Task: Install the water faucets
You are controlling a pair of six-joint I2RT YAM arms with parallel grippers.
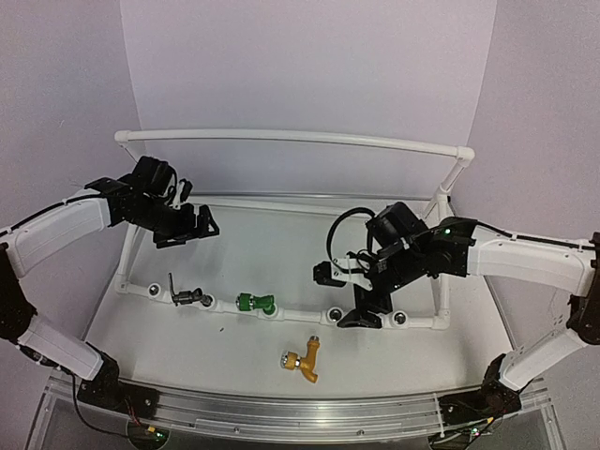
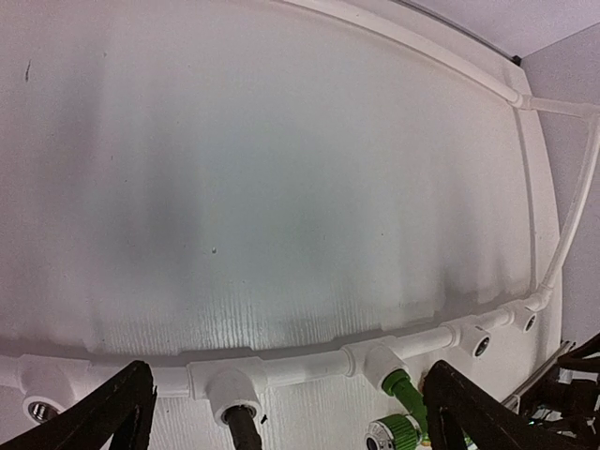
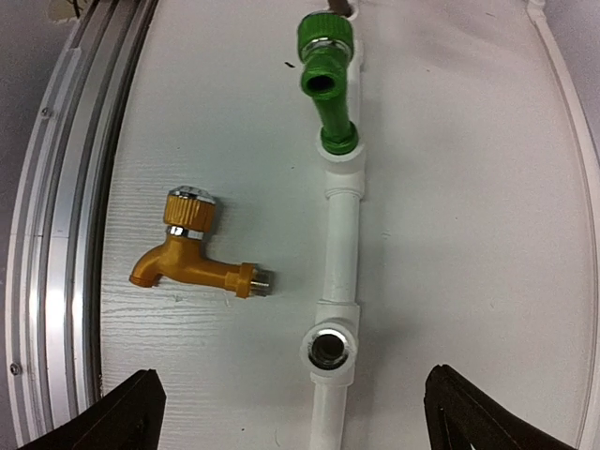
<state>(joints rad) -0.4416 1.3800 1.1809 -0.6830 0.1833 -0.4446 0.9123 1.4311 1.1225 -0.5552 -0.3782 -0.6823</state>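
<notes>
The dark grey faucet [image 1: 187, 297] and the green faucet [image 1: 255, 303] sit in sockets of the white pipe frame's front rail [image 1: 300, 311]. The gold faucet [image 1: 302, 359] lies loose on the table in front of the rail. My left gripper [image 1: 195, 230] is open and empty, above and behind the grey faucet. Its wrist view shows the grey faucet [image 2: 246, 431] and the green faucet [image 2: 403, 412] in their sockets. My right gripper [image 1: 344, 296] is open and empty over an empty socket [image 3: 330, 345]. The gold faucet [image 3: 192, 262] lies left of it, and the green faucet [image 3: 328, 84] is farther along the rail.
More empty sockets [image 1: 400, 319] [image 1: 153, 289] sit along the front rail. The frame's raised back bar [image 1: 300, 138] and right upright [image 1: 448, 187] stand behind. An aluminium rail [image 1: 281, 405] runs along the table's near edge. White walls close the back and sides.
</notes>
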